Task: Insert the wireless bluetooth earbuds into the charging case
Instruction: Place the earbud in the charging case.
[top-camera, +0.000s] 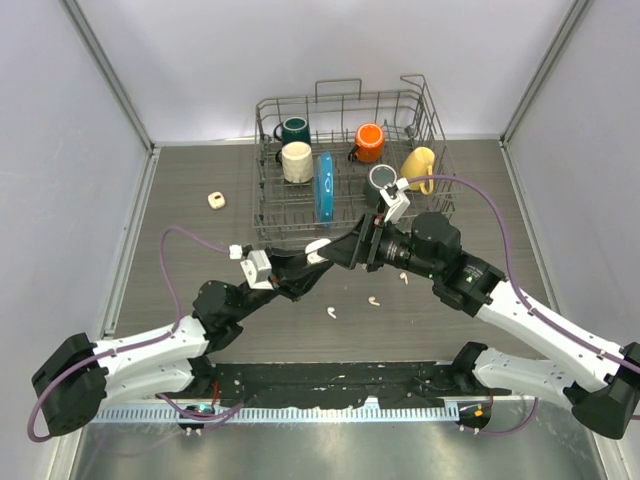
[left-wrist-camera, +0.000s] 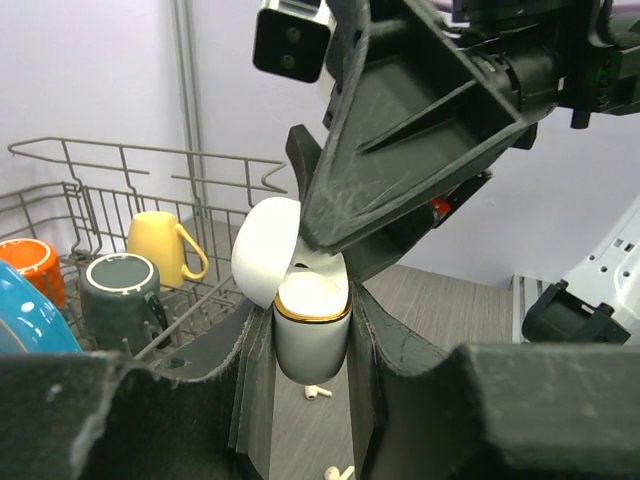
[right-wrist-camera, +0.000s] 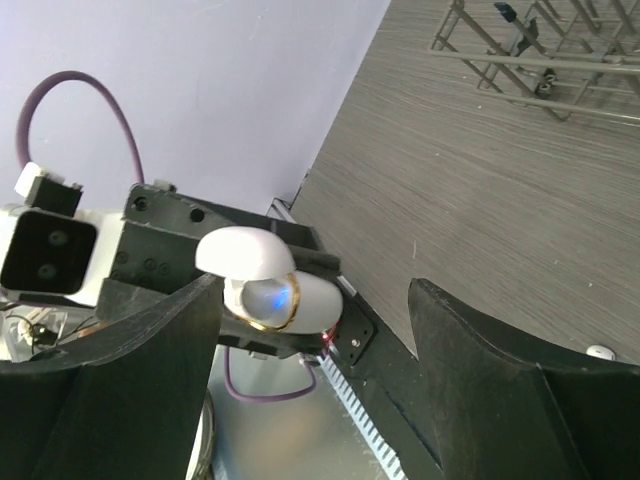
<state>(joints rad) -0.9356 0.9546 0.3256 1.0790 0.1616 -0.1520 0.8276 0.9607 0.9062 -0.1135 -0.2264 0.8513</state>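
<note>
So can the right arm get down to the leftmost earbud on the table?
Probably yes. The right gripper is open and empty, and that earbud lies on bare table near it, nothing covering it. It would first have to back off the charging case held in the left gripper.

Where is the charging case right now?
In the top view, the charging case is held mid-table in the left pincer, before the dish rack, right pincer alongside.
</note>
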